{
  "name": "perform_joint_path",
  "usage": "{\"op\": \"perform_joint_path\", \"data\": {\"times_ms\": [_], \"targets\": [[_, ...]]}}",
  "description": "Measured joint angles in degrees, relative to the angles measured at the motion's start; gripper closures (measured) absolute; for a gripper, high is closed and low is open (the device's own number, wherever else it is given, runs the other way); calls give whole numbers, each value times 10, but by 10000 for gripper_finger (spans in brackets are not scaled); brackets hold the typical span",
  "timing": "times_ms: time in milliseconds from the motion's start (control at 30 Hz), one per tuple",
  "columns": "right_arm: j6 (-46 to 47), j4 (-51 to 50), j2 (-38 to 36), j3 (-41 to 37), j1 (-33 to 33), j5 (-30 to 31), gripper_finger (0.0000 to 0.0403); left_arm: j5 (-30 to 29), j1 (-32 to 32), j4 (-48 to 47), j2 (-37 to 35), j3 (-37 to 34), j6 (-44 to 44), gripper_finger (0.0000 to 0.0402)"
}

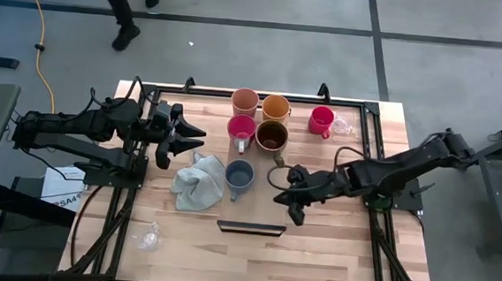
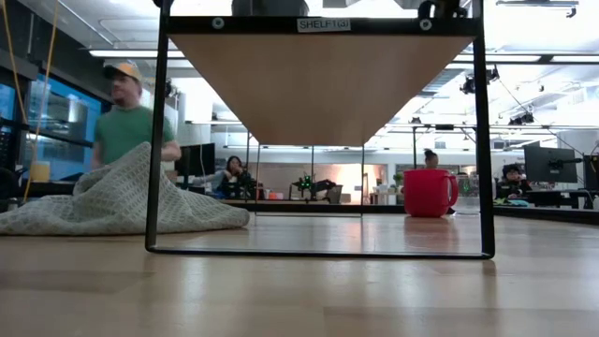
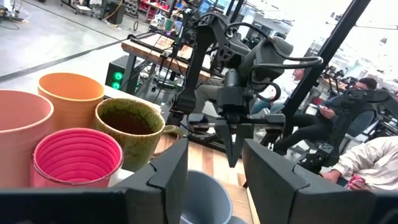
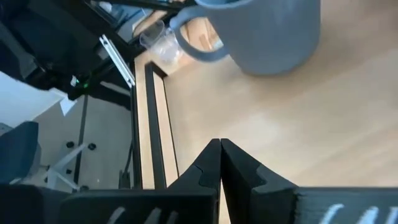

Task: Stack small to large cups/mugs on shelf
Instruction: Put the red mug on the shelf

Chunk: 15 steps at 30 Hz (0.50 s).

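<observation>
Looking straight down, the high view is showing the left gripper (image 1: 195,137) hanging over the table's left side with its fingers partly spread and nothing between them, pointing toward the middle; a grey cloth (image 1: 197,183) is lying just below and beside its tips. Ahead of that gripper the cups are sitting in a tight cluster: a peach cup (image 1: 245,100) and an orange cup (image 1: 275,106) in the far row, a pink cup (image 1: 241,128) and a brown mug (image 1: 272,137) in the nearer row, and a blue-grey mug (image 1: 239,175) alone beside the cloth, all standing upright with mouths facing up. A red mug (image 1: 321,121) is standing apart, farther toward the right arm, with a clear glass (image 1: 343,125) lying just past it. Another clear glass (image 1: 148,236) is lying near the table's front left. The right gripper (image 1: 292,197) is hovering to the right of the blue-grey mug, fingers pressed together and empty. Only the low view is revealing the shelf (image 2: 321,75) as a raised board on a dark frame, its long axis running front to back, with the red mug beyond it. Only the left wrist and low views are showing people sitting in the room behind.
</observation>
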Motion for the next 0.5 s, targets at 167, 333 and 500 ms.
{"op": "perform_joint_path", "data": {"times_ms": [167,333,500], "targets": [[-3,-49,-33,0,14,1,403,2,0,0,0,0,0,261],[11,-110,-73,0,38,63,403,31,0,0,0,0,-13,261],[10,-145,-98,0,33,89,403,54,0,0,0,0,-24,261]]}}
